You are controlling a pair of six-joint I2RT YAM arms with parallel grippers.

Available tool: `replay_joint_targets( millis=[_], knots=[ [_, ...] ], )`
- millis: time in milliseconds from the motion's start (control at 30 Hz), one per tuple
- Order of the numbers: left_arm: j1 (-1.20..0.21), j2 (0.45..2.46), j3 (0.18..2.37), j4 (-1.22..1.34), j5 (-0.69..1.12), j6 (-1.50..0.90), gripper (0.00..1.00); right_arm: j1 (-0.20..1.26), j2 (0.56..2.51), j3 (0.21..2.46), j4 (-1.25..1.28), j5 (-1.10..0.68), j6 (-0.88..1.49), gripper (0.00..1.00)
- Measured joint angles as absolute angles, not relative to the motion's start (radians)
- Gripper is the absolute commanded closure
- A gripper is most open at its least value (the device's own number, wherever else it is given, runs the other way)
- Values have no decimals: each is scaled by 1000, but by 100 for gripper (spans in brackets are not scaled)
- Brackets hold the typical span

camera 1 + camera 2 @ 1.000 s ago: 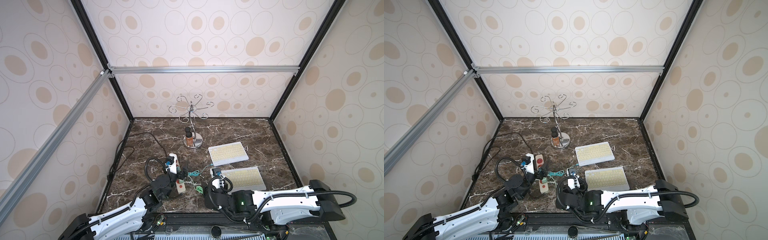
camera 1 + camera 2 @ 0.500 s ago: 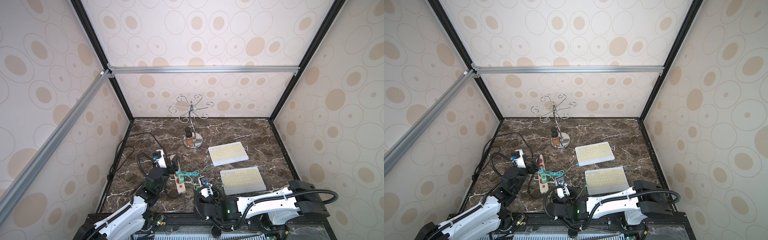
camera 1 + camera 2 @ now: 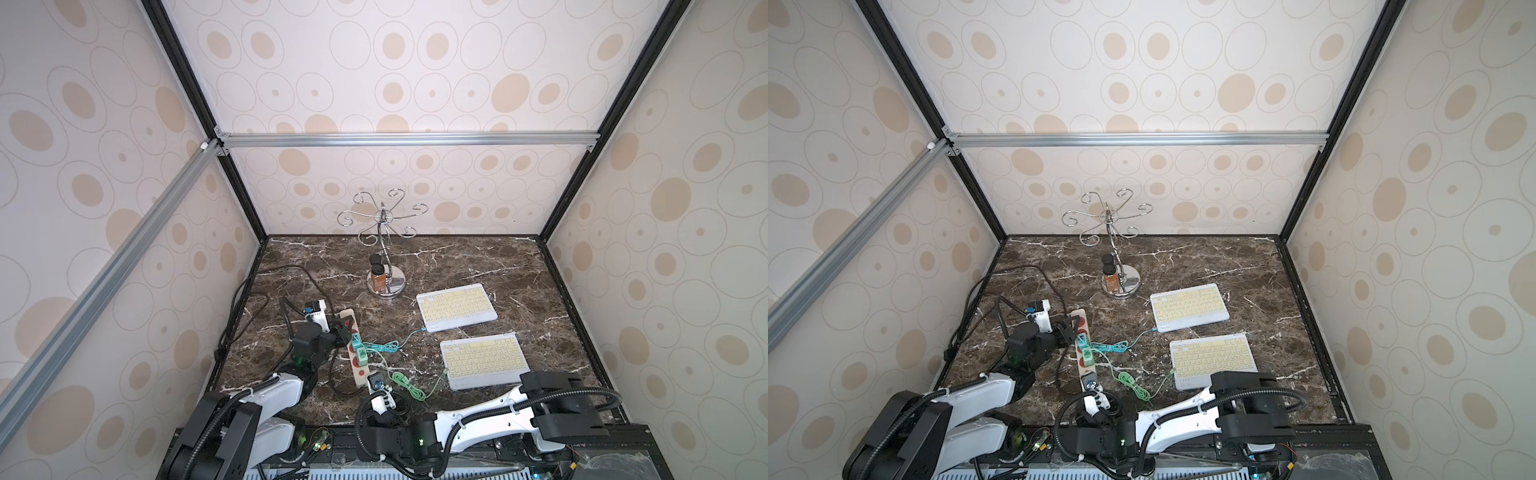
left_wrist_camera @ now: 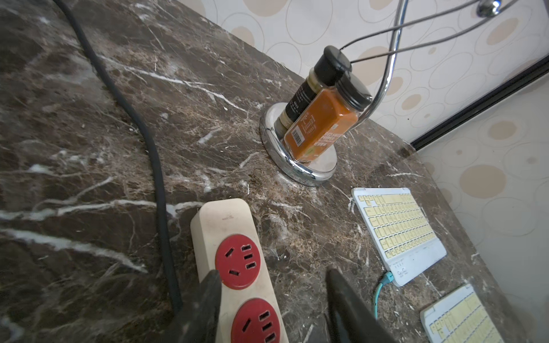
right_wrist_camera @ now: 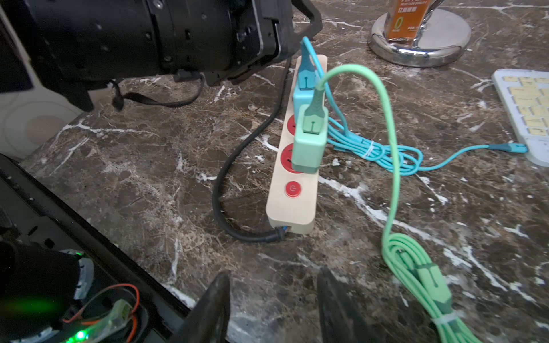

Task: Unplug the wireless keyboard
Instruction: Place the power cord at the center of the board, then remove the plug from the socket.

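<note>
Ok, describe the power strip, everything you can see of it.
The power strip is a cream plastic bar lying flat on the marble table, with red sockets and a red button near the end where its black cord enters. A blue adapter and a green adapter stand plugged in mid-strip. The open left hand hangs over its far end.

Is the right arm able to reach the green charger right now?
Probably yes: the right end effector is open and faces the power strip end-on, nothing stands before the green charger, and its cable loops off sideways.
</note>
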State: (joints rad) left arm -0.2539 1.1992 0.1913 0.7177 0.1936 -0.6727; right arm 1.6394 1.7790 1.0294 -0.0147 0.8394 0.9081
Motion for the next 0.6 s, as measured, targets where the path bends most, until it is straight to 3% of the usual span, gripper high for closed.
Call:
replay_joint_targets(
  millis=[267,600],
  knots=[
    [-175,1258,191,776,302,-732,54,1493,1835,1101,-2,735,884,53],
    [-172,1405,213,845,386,-752,64,1378,1906,1123,31,639,810,51]
  ],
)
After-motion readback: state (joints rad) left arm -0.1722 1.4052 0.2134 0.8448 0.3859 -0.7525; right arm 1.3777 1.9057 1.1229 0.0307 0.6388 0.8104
